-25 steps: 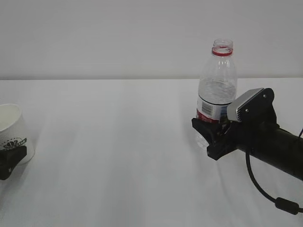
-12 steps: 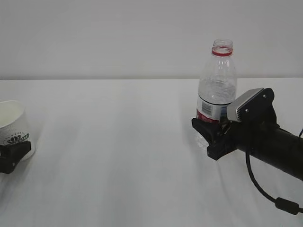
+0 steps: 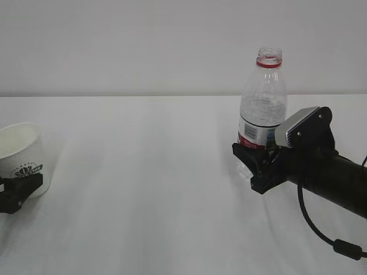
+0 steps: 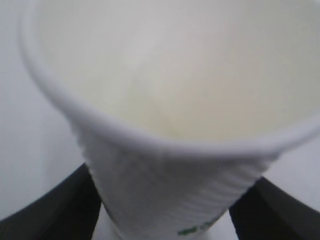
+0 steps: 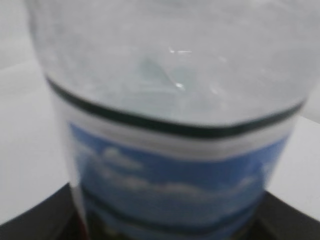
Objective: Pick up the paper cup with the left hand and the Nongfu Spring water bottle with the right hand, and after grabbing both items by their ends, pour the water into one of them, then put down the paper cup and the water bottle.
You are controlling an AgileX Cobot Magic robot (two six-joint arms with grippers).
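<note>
The white paper cup (image 3: 23,157) with its dark green logo stands slightly tilted at the far left of the table. My left gripper (image 3: 16,192) is closing on its lower part. In the left wrist view the cup (image 4: 165,100) fills the frame, and a black finger (image 4: 55,210) is on each side. The clear, capless water bottle (image 3: 262,109) with a red neck ring is upright at the right. My right gripper (image 3: 252,166) is shut on its labelled lower half. The right wrist view shows the bottle (image 5: 175,90) close up, with clear water inside.
The white table (image 3: 143,172) runs between the cup and the bottle, with a plain white wall behind it. A black cable (image 3: 321,229) hangs from the right arm near the table's front right.
The cup and my left gripper have shifted to the right together, and the left jaws have closed in on the cup. The right arm and the bottle have not moved.
</note>
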